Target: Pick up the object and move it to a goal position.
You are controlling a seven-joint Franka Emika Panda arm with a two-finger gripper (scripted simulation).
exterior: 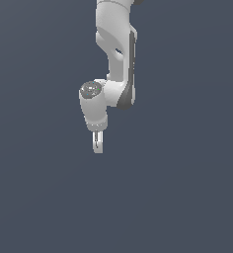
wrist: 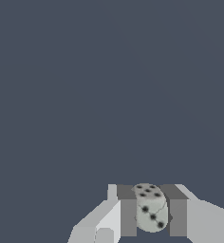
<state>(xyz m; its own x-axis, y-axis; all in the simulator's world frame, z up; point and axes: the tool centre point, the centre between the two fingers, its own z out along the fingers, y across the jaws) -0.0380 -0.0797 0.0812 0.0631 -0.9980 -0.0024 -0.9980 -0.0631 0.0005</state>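
Here, held between the two fingers of the gripper: the object, a small pale grey-white die with rounded corners and dark pips. Pips visible on two faces: a cluster on the upper face, a diagonal row on the face turned toward the wrist camera. Exact pip counts hard to confirm at this resolution. Faint mottling on the pale surface. Dark grey pads pressed against opposite sides of the die, one on each side; gripper closed on it.

In the exterior view, arm descending from the upper edge, wrist bent, gripper pointing down. Object barely distinguishable there, at most a pale speck between the white fingertips. Beneath the gripper, only the plain dark blue-grey ground; contact with it or clearance above it not determinable.

No brand marks, labels or legible writing on the die, the gripper or the arm; the pips the only markings.
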